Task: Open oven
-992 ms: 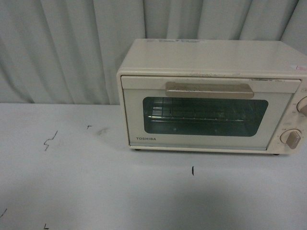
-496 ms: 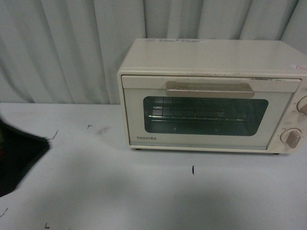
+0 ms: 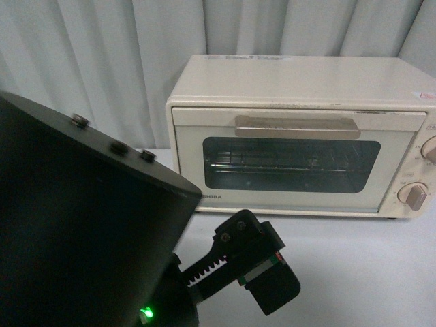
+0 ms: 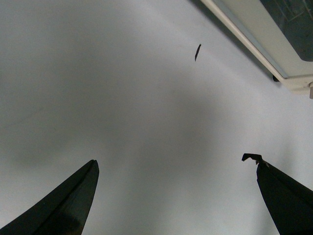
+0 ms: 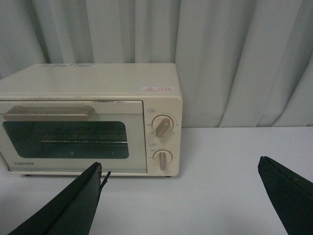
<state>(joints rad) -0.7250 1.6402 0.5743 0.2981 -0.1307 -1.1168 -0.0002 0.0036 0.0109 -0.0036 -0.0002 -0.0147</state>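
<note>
**Item:** TOSHIBA toaster oven (image 3: 300, 88).
- Stands on the white table (image 3: 354, 272), right of centre in the front view, backed up to the grey curtain (image 3: 102, 68).
- Shut, with a beige bar handle (image 3: 297, 127) along the top edge of the door (image 3: 187, 163).
- Shows a wire rack (image 3: 272, 162) through the glass (image 3: 340, 178), and two round knobs (image 5: 163, 159) on the side panel.

**Left gripper** (image 4: 172, 161): released, spread wide, empty. Hangs low over bare tabletop, just short of the oven's bottom front edge and well below the handle.

**Right gripper** (image 5: 179, 164): likewise spread wide and empty. Held back from the oven, facing the knob side.

**Hazards, as judged:**
- Striking the glass or the door's lower lip on the way up to the handle, owing to a low start close in front.
- Slipping off the handle, a shallow, smooth bar with little to hook behind.
- Dragging or tipping the whole oven forward instead of swinging the door, it being a light box, unbraced, and untouched by the right gripper.
- Trapping the left arm (image 3: 75, 225) under the door, which is probably bottom-hinged and falls outward toward it.
- Working half-blind, with much of the front view filled by that arm.
</note>
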